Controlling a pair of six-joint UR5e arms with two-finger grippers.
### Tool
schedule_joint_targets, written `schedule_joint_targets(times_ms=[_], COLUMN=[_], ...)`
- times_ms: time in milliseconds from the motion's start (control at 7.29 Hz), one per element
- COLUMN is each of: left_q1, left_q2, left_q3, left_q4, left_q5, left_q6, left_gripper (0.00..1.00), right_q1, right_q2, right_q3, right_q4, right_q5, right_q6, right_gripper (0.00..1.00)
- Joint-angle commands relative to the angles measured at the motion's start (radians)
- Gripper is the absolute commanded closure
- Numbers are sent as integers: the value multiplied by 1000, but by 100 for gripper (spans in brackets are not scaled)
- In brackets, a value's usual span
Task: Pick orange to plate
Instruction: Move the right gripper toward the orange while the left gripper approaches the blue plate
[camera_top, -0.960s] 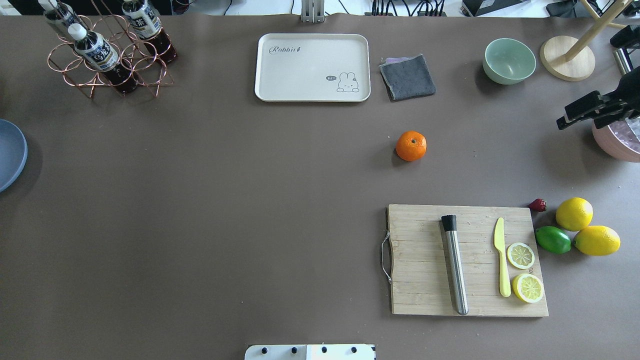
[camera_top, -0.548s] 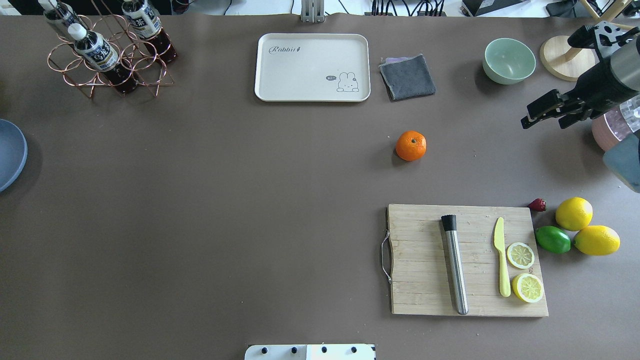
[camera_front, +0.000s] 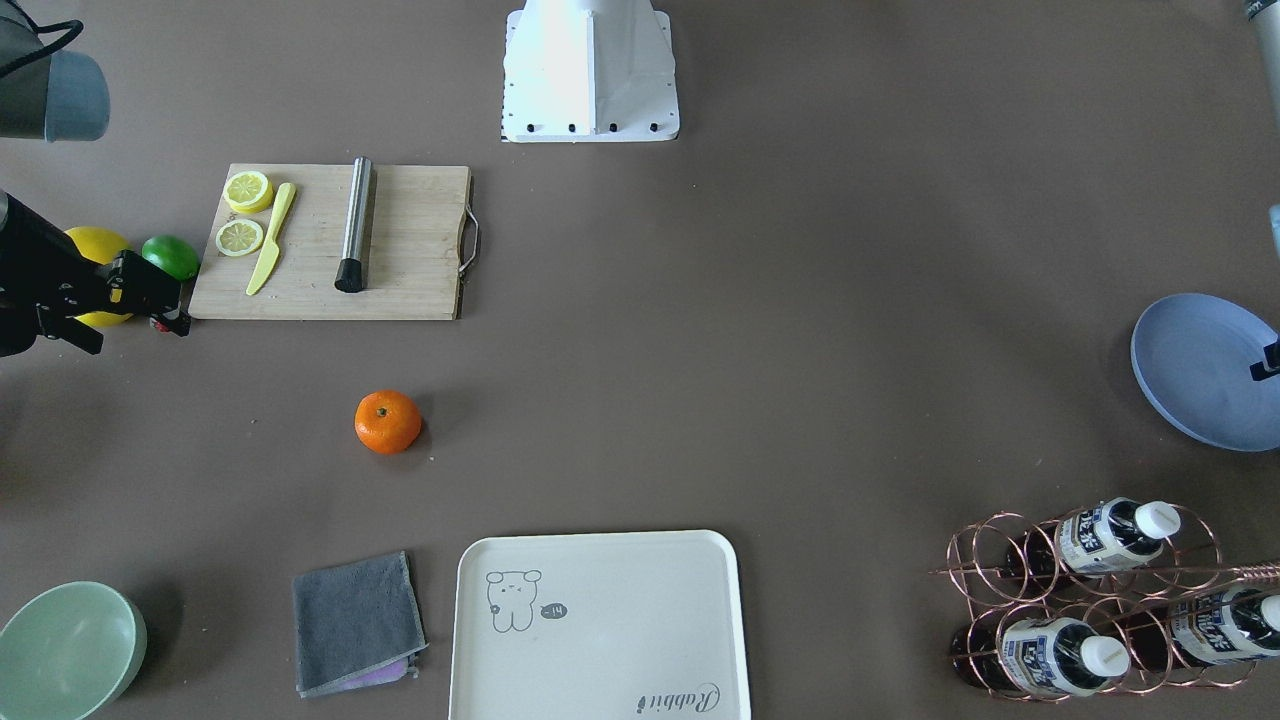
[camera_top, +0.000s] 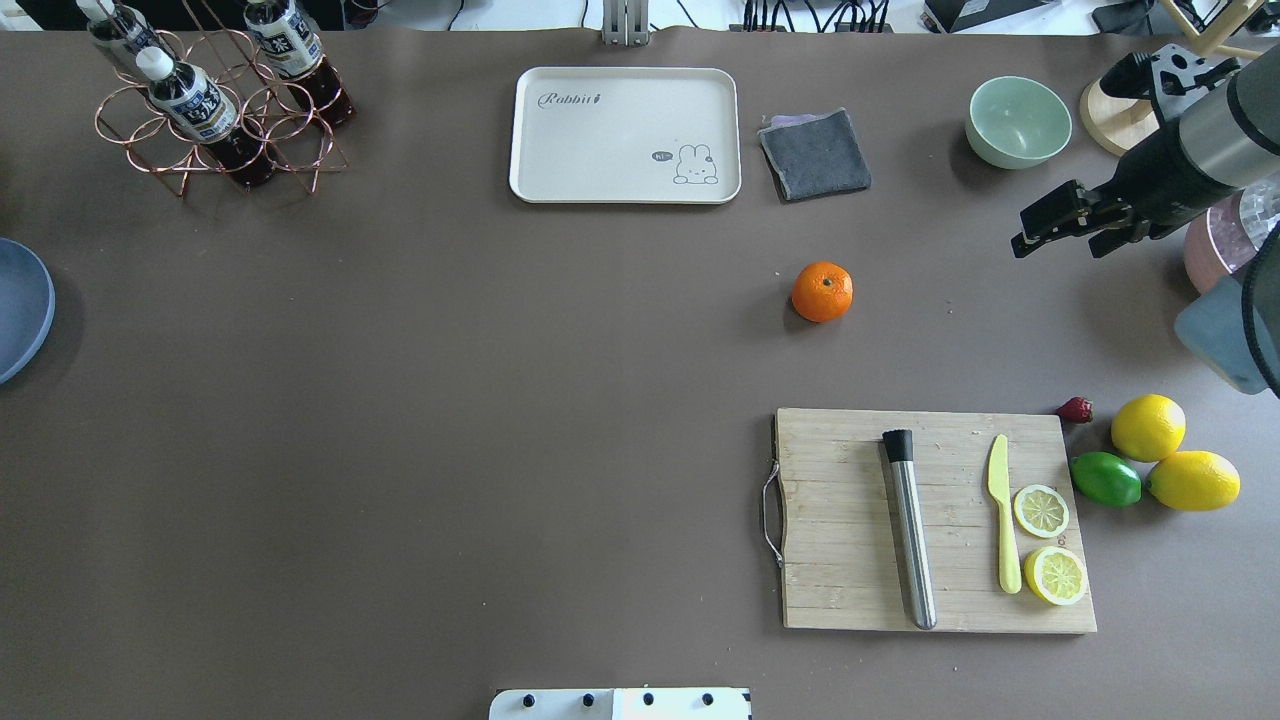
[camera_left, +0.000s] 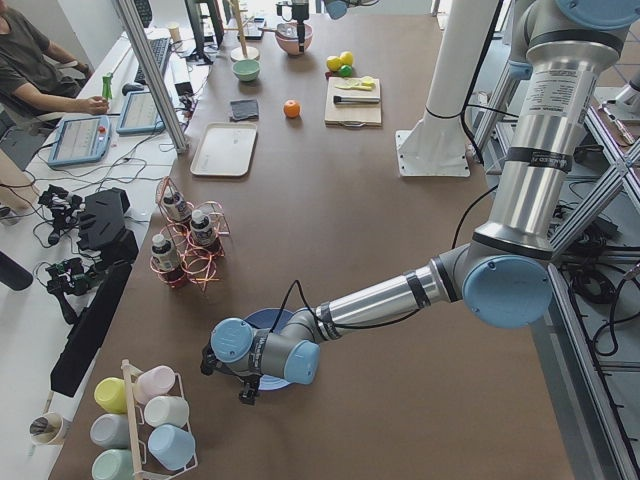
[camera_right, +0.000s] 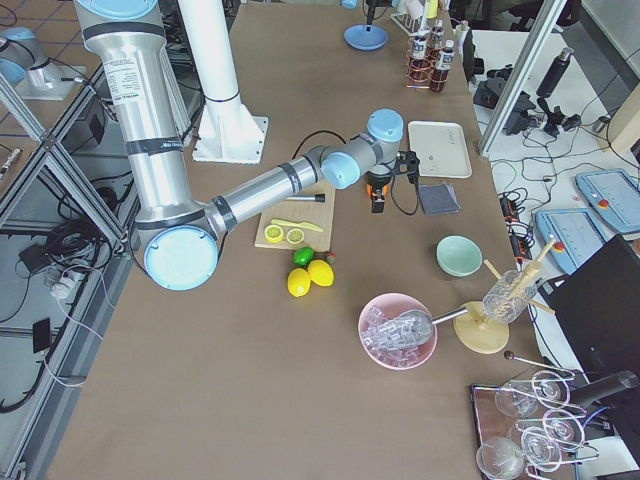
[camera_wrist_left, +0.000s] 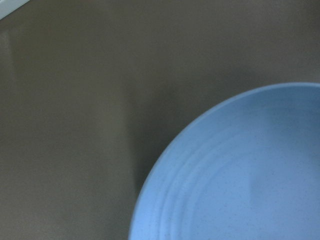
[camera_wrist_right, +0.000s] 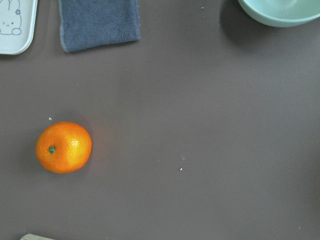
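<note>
Reaching in from the table's right edge, our right gripper (camera_top: 1058, 238) has travelled toward the orange (camera_top: 822, 291) over the last second. Its fingers are spread and empty, and it is well apart from the fruit. We judge the approach under way, the grasp not begun. Our left gripper (camera_left: 247, 388) hangs over the plate (camera_front: 1190, 370) at the far left end; its fingers are wide apart, though we cannot tell whether they are moving. The orange is round, glossy, faintly dimpled, and liable to roll on the matte brown table (camera_top: 500, 400). The plate is shallow, smooth and ringed.

Silver tube links on the left arm (camera_left: 545, 130), pale blue caps (camera_left: 505, 292) at every joint, a thin black cable (camera_left: 290, 292) along its forearm. The right gripper (camera_top: 1057, 247) is all black; the base (camera_front: 590, 70) is white, dotted with dark bolts.
</note>
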Motion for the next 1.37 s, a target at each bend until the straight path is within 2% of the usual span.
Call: schedule_joint_targets(times_ms=[0, 137, 274, 411, 548, 685, 823, 960, 1234], left_q1=[2, 2, 2, 2, 2, 2, -1, -8, 4], left_q2=[-12, -18, -18, -19, -19, -19, -26, -16, 46], left_q3=[27, 43, 48, 54, 53, 42, 35, -49, -314], left_q4=[1, 1, 1, 1, 1, 1, 3, 12, 16], left_q5=[1, 7, 6, 6, 6, 4, 3, -8, -58], left_q6=[1, -1, -1, -1, -2, -21, -34, -111, -430], left_gripper=[15, 29, 48, 69, 95, 100, 100, 100, 100], right_q1=[-1, -1, -1, -3, -4, -7, -14, -32, -134], right_q2=[0, 0, -1, -10, -10, -12, -13, -7, 38], right_q3=[5, 5, 9, 29, 40, 40, 51, 54, 52], right_q4=[0, 0, 0, 0, 0, 0, 0, 0, 18], right_q5=[-3, -3, -3, -5, -5, -6, -8, -25, -121], right_q6=[8, 8, 8, 23, 46, 47, 59, 82, 209], right_gripper=[2, 2, 2, 2, 2, 2, 2, 2, 2])
